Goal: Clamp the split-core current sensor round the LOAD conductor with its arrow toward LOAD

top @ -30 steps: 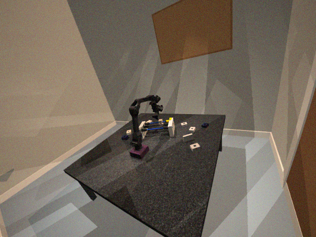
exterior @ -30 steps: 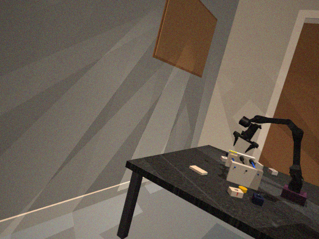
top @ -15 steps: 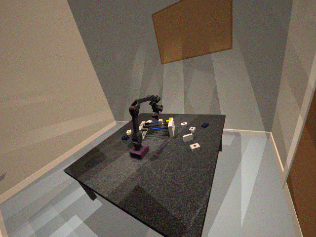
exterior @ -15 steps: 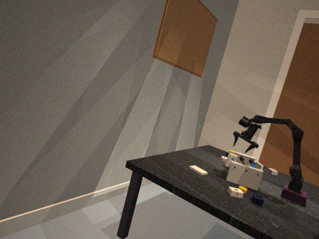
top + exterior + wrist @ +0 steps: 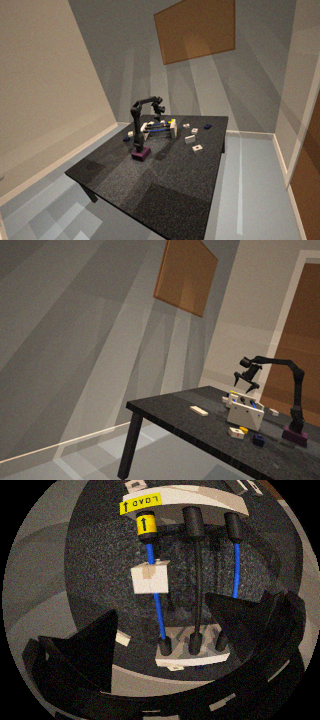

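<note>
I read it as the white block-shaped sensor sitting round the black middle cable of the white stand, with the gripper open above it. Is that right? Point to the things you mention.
Not quite: the white block-shaped sensor (image 5: pixel 150 578) sits round the blue cable (image 5: pixel 159 615) with the yellow LOAD marker, not the black middle one (image 5: pixel 198 580). The wrist view shows this. The gripper (image 5: pixel 240 389) (image 5: pixel 162 606) is open above it, as you said.
</note>
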